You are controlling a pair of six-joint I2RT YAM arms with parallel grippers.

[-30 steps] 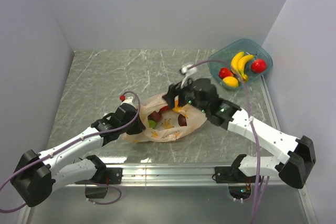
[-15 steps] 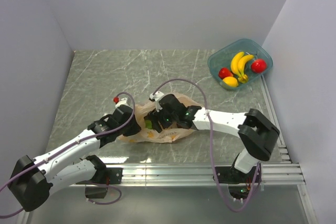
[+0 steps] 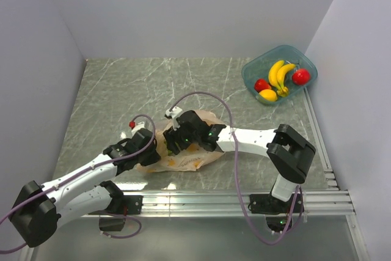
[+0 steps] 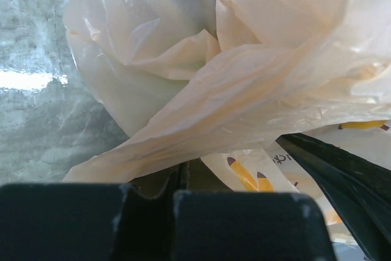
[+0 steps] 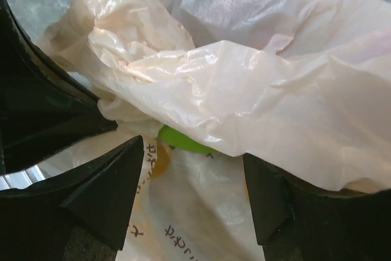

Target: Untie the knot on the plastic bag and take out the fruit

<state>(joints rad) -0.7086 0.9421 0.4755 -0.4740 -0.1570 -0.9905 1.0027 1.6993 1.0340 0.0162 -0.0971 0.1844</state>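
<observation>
The plastic bag [image 3: 192, 154] lies crumpled on the table, pale orange with small printed marks. My left gripper [image 3: 155, 148] is at its left end, shut on a fold of the bag's film [image 4: 201, 108] that runs down into the jaws [image 4: 178, 178]. My right gripper [image 3: 173, 141] reaches over the bag from the right and stands open [image 5: 192, 194], its fingers [image 5: 104, 194] straddling the plastic. A green fruit [image 5: 182, 142] peeks from under a fold just ahead of them. The knot is hidden among the folds.
A teal tub [image 3: 305, 64] at the back right holds bananas [image 3: 278, 73], two red fruits [image 3: 300, 76] and a yellow one [image 3: 267, 95]. Walls close in the table on three sides. The right arm's cable [image 3: 208, 97] loops above the bag.
The right arm has swung from the tub's side leftwards over the bag, its gripper now at the bag's left part. The left gripper, still shut, has drawn slightly down and left.
</observation>
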